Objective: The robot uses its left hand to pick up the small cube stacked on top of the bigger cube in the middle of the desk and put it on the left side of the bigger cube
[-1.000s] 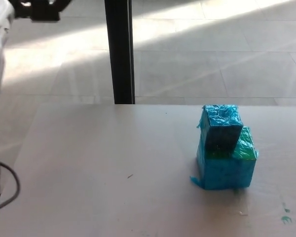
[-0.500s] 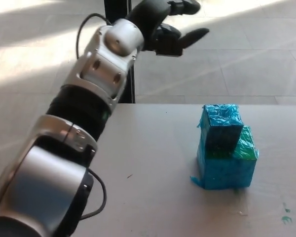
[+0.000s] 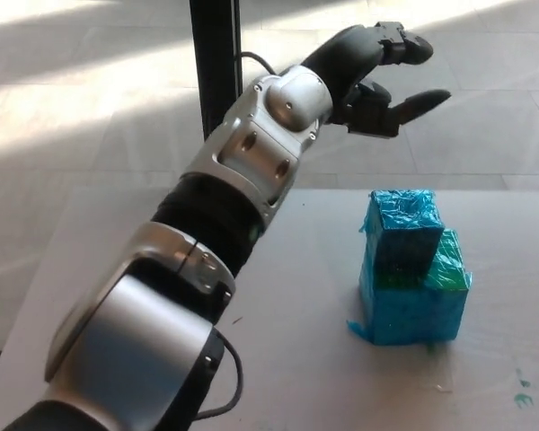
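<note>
Blue crinkled wrap covers the small cube (image 3: 402,229), which sits on top of the bigger cube (image 3: 413,303), toward its left rear part, on the right half of the pale bench (image 3: 278,296). A patch of green shows on the bigger cube's top right. The left hand (image 3: 377,76) hangs in the air above and a little to the left of the small cube, well apart from it, with open space between them. Its black fingers (image 3: 420,101) are spread and stretched toward the right, holding nothing. The silver and black left arm (image 3: 225,197) reaches diagonally from the lower left of the view. A black post (image 3: 217,72) stands beyond the bench's far edge.
</note>
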Controlling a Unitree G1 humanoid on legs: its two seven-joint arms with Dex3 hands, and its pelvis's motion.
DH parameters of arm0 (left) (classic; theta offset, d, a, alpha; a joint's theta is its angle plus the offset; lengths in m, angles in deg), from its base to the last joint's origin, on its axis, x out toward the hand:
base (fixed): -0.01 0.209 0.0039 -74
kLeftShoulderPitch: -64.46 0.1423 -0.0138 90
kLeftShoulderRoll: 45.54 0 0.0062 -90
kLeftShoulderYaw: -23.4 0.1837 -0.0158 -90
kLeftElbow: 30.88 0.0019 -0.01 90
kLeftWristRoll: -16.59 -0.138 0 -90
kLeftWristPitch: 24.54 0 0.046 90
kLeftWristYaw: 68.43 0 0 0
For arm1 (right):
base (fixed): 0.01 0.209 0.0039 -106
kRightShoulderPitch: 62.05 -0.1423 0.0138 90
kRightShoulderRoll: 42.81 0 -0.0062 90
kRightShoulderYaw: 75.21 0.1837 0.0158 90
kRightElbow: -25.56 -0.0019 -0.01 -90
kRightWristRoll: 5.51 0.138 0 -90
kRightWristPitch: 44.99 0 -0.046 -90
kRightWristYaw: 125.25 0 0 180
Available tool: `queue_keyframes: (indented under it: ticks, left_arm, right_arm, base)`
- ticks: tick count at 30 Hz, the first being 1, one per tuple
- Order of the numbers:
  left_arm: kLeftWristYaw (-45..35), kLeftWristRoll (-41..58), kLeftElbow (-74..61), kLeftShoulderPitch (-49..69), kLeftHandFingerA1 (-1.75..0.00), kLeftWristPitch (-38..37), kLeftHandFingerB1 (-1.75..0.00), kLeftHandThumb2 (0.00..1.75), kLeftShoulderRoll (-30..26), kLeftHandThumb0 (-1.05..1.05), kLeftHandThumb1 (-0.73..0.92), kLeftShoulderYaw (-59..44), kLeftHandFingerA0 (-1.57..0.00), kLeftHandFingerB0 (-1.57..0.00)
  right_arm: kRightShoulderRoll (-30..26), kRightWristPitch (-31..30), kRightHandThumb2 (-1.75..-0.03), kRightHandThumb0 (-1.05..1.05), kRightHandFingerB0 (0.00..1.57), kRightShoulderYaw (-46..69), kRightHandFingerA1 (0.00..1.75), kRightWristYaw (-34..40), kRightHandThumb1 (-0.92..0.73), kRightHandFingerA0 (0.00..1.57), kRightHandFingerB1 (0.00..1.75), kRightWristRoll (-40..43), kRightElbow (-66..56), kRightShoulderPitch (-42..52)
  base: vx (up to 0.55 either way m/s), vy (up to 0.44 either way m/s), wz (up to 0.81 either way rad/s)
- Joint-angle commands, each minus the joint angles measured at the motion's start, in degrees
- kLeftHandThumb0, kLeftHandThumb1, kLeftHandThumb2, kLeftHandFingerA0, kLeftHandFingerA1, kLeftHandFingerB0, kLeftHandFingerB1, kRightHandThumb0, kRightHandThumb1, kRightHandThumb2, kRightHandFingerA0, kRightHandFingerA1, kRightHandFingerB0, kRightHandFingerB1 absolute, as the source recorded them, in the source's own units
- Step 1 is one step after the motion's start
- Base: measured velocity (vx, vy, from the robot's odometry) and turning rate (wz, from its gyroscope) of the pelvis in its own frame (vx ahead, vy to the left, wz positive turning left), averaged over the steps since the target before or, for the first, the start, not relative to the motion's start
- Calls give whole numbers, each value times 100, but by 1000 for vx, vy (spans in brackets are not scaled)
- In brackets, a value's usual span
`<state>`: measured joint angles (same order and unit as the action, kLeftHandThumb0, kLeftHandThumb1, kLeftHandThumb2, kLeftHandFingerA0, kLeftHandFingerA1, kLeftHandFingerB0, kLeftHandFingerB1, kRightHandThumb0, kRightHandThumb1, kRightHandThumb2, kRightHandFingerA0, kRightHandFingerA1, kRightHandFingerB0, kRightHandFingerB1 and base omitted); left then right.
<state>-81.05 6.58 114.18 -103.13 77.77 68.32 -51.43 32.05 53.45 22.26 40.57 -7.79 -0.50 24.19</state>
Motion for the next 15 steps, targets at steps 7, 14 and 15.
queue_keyframes:
  ticks: [7, 14, 15]
  left_arm:
    - [-800, -380, 309, 82, -26, 497, 0, 103, 174, -94, 47, 603, -1, -1]
    - [-1213, -595, 445, 54, 0, 713, -5, 64, 275, -105, 63, 1051, 0, 0]
    - [-1271, -599, 461, 43, 0, 729, -1, 61, 275, -105, 65, 1089, 0, 0]
  right_arm:
    - [-156, 33, -89, -55, 35, 11, 64, -61, -52, 51, 50, 11, 9, -50]
    - [-135, -26, -89, -53, 34, 89, 64, -127, -53, 50, 50, 95, -50, -84]
    - [-142, -31, -88, -53, 34, 96, 63, -141, -53, 49, 50, 101, -84, -73]
  base:
    - [0, 0, 0]
    - [0, 0, 0]
    - [0, 0, 0]
